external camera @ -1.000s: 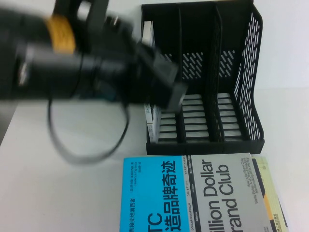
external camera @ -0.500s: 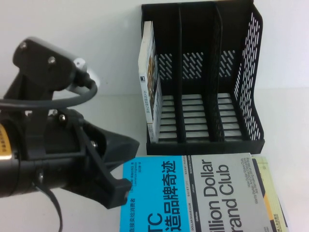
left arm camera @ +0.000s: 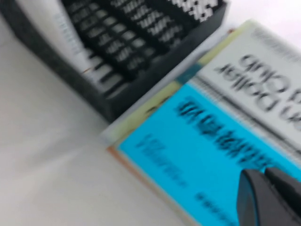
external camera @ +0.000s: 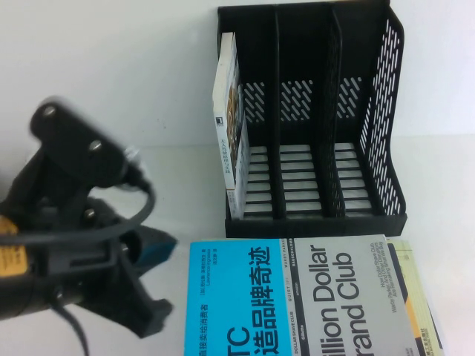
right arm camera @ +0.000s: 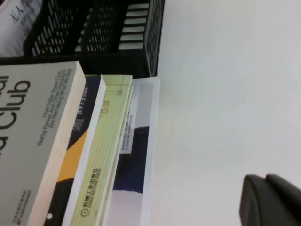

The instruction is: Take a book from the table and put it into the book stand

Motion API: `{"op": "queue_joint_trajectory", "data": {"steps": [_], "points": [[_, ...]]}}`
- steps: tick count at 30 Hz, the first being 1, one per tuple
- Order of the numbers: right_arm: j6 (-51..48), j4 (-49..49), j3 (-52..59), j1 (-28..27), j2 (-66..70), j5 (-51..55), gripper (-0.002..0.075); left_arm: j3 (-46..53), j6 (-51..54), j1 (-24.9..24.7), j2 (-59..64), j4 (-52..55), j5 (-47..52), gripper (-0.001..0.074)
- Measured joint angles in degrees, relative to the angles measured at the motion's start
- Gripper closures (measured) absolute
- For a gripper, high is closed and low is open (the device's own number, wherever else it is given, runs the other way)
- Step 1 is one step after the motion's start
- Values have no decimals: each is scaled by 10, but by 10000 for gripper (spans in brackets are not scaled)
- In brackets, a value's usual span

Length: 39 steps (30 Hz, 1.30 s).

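The book (external camera: 230, 126), white-covered, stands upright in the leftmost compartment of the black book stand (external camera: 371, 111) at the back of the white table (external camera: 111, 74). Its white cover also shows in the left wrist view (left arm camera: 66, 28) and the right wrist view (right arm camera: 16, 16). My left gripper (external camera: 152, 311) is at the front left, away from the stand. In the left wrist view it (left arm camera: 272, 195) is shut and empty, above the cyan cover. My right gripper (right arm camera: 273, 200) is shut and empty over bare table, right of the book stack; the high view does not show it.
A stack of books lies in front of the stand, topped by the cyan-and-grey "Billion Dollar Brand Club" book (external camera: 297, 297). Under it are a yellow-green book (right arm camera: 101, 155) and a white-and-dark one (right arm camera: 138, 155). The stand's middle and right compartments hold nothing.
My left arm has drawn back from the stand toward the front left and sunk lower. The book stays upright in the leftmost compartment.
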Motion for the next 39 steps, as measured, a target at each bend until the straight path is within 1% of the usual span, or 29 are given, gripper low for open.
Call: {"op": "queue_joint_trajectory", "data": {"steps": [3, 6, 8, 11, 14, 20, 24, 29, 31, 39], "points": [[0, 0, 0, 0, 0, 0, 729, 77, -1, 58, -46, 12, -65, 737], [0, 0, 0, 0, 0, 1, 729, 179, -23, 141, -117, 11, -156, 737], [0, 0, 0, 0, 0, 1, 729, 251, -45, 190, -177, 11, -215, 737], [0, 0, 0, 1, 0, 2, 729, 347, -64, 247, -277, 10, -277, 737], [0, 0, 0, 1, 0, 2, 729, 436, -76, 296, -361, 8, -320, 737], [1, 1, 0, 1, 0, 2, 729, 560, -130, 381, -490, 7, -344, 737], [1, 1, 0, 1, 0, 2, 729, 570, -154, 416, -538, 6, -331, 737], [1, 1, 0, 1, 0, 4, 729, 570, -156, 443, -556, 6, -249, 737], [1, 1, 0, 1, 0, 4, 729, 569, -156, 444, -556, 6, -235, 737], [1, 1, 0, 1, 0, 4, 729, 568, -156, 444, -556, 6, -231, 737]]}}
